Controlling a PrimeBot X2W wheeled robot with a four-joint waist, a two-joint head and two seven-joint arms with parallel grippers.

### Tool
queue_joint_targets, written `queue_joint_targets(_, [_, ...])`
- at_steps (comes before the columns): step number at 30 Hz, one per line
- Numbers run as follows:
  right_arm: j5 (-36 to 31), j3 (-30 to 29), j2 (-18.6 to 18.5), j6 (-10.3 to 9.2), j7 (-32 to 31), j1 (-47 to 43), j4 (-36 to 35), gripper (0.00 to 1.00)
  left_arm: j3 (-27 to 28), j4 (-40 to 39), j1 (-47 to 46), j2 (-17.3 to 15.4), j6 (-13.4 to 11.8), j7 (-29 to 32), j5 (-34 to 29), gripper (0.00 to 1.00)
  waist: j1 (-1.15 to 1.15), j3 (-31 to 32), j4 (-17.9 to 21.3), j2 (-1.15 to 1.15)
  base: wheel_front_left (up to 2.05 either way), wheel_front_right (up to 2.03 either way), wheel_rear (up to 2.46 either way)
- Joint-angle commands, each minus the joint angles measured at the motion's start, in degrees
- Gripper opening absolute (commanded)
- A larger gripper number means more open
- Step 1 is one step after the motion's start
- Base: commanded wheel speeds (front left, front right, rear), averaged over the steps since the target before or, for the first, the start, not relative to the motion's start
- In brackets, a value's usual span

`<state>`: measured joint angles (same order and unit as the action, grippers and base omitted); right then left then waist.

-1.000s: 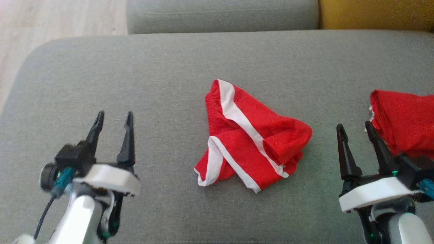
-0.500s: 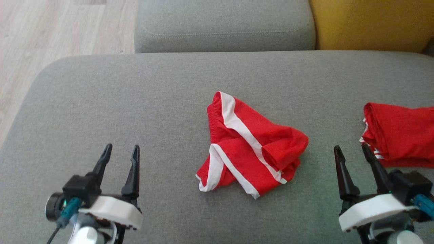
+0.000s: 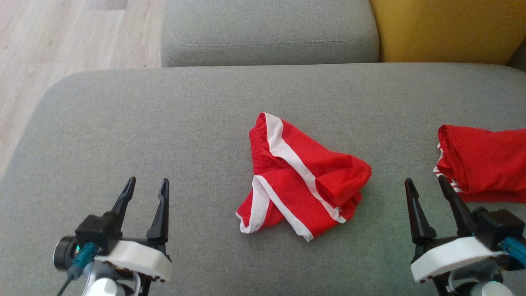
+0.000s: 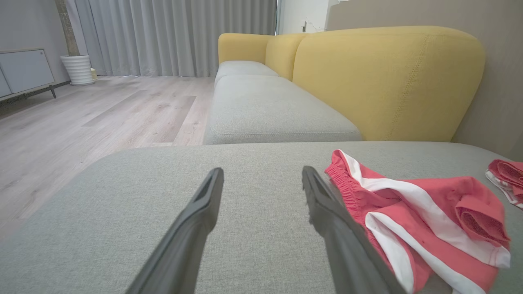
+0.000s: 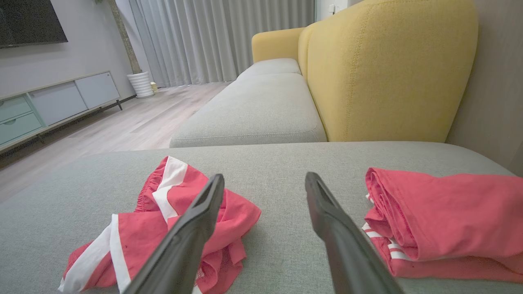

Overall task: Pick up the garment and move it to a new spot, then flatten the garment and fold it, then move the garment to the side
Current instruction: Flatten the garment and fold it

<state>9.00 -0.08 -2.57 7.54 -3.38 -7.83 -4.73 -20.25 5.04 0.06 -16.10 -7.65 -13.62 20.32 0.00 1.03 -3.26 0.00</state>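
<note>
1 crumpled garment (image 3: 302,181) lies between left gripper (image 3: 148,179) and right gripper (image 3: 424,178)

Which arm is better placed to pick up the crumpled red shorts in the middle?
Probably the right. The right hand, open, stands nearer the red shorts than the left hand, also open.

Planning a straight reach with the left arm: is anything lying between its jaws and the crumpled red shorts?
Nothing visible. Bare grey cushion lies between the left gripper, jaws open, and the crumpled red shorts. The folded red garment sits farther right, by the right gripper.
</note>
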Motion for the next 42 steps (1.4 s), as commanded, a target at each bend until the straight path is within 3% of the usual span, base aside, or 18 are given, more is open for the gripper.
queue_joint_targets(1, [0.16,1.35,-0.31,-0.05,0.07,1.39,-2.18,1.0,1.89,-2.1,-1.9,-1.56,-0.47,0.06,0.23,1.0,0.0,-0.04,0.0,0.0,0.0,0.0,0.0])
queue_joint_targets(23, [-0.46,2.34,-0.31,-0.05,-0.82,1.79,-2.02,1.0,1.12,-2.01,-3.1,-1.67,-0.9,-0.11,0.4,1.0,0.0,-0.98,-0.58,0.0,0.0,0.0,0.0])
queue_joint_targets(34, [-0.09,19.13,-0.31,-0.05,-6.03,1.92,7.42,1.0,0.22,-1.81,-6.3,-0.97,-0.3,-0.46,0.03,1.0,0.0,-5.26,-2.68,0.0,0.0,0.0,0.0])
queue_joint_targets(42, [-1.74,22.75,-0.31,-0.05,-2.88,8.24,18.23,1.0,0.26,-0.81,-9.11,0.0,0.6,-1.03,-0.18,1.0,0.0,-9.23,-4.11,0.0,0.0,0.0,0.0])
